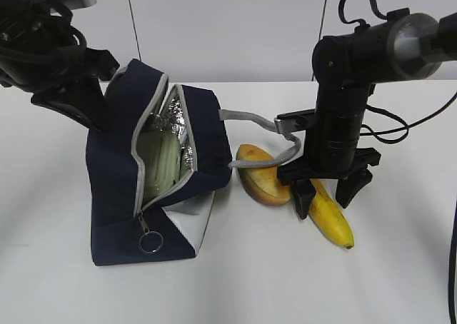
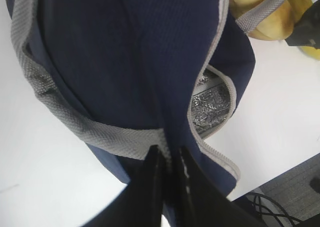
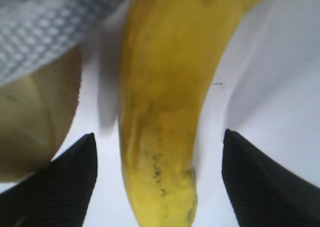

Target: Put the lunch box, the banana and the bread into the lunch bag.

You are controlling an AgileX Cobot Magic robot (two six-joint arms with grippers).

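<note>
Now the banana (image 1: 330,215) is being straddled on the worktop (image 1: 285,281) by the wide-open right gripper (image 1: 333,193), while the lunch bag (image 1: 114,188) is being pinched by the closed left gripper (image 2: 169,159).

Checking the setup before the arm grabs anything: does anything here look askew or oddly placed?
Only one thing: the lunch bag's grey strap trails out and drapes across the bread, right beside the banana that the open right gripper straddles. The lunch bag itself leans, held up by the shut left gripper.
</note>
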